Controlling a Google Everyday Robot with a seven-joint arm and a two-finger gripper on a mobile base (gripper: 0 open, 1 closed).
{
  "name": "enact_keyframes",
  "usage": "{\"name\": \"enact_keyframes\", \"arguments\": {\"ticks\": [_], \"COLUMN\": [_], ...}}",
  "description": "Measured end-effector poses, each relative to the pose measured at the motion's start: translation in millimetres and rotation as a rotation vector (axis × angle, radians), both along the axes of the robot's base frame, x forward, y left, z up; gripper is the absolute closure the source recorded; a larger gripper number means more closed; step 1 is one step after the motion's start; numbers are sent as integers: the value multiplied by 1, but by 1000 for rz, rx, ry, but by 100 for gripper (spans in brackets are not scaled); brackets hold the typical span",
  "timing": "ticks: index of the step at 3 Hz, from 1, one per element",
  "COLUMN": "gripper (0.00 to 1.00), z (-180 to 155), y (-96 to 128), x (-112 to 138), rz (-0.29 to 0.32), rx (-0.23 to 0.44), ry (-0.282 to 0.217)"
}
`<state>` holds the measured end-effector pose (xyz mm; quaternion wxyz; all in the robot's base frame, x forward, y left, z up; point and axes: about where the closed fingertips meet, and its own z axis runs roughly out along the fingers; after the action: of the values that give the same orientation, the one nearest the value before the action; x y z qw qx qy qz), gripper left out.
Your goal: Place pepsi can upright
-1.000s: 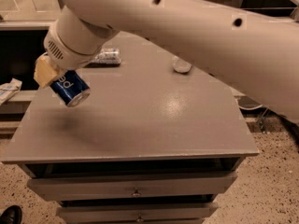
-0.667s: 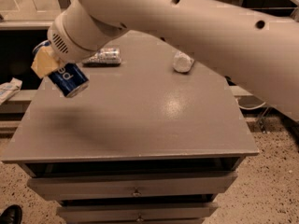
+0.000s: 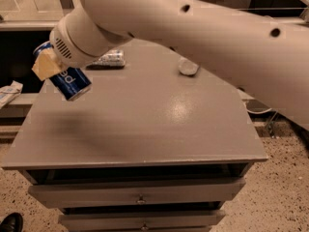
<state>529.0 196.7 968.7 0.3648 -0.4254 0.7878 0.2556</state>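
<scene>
The pepsi can (image 3: 67,79), dark blue with white lettering, hangs tilted in the air above the left part of the grey table top (image 3: 145,124). My gripper (image 3: 47,62) is shut on the can's upper part. One tan finger pad (image 3: 47,65) lies across its side. The large white arm reaches in from the upper right and hides the rest of the gripper.
A silvery pale-blue can (image 3: 110,58) lies on its side at the back of the table, partly behind the arm. A small pale cylindrical object (image 3: 188,66) sits at the back right. Drawers (image 3: 140,192) run under the table's front edge. A dark shoe (image 3: 10,222) shows at bottom left.
The arm has shifted slightly, and the held can has risen a little and tilted differently over the table's left side. The other objects have not moved.
</scene>
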Motion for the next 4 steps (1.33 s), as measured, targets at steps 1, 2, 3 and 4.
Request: {"name": "enact_keyframes", "arguments": {"ticks": [1,2,3,4], "gripper": [100,100,100,100], "z": [-20,-31,-17,-5], "y": [-8,-6,7,12], "x": [-8,-5,13,27], "rz": [6,26,17,-4], "rx": [42,109,275,410], "ry": [-98,-210,-372,-457]}}
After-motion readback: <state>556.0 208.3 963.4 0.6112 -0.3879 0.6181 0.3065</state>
